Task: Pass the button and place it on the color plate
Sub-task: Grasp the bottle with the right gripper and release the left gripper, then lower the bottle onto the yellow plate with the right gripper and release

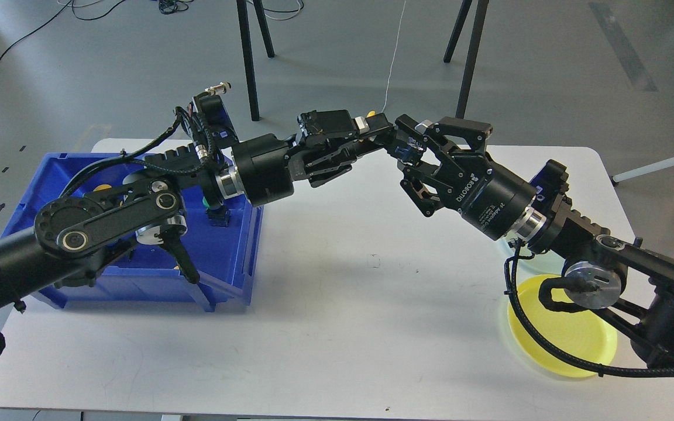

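Mid-handover above the counter [337, 304], the left gripper [381, 130] pinched the yellow button [370, 114] toward the right gripper [410, 149], nearly shut; yellow plate [577, 342] awaited.

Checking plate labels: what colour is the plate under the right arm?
Yellow. The plate shows best in the head view, partly covered by the right arm.

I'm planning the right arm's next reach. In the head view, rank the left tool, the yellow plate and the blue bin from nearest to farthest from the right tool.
1. Left tool: right against the right tool, above the table's middle.
2. Yellow plate: below and to the right, at the table's near right corner.
3. Blue bin: far off on the table's left side.
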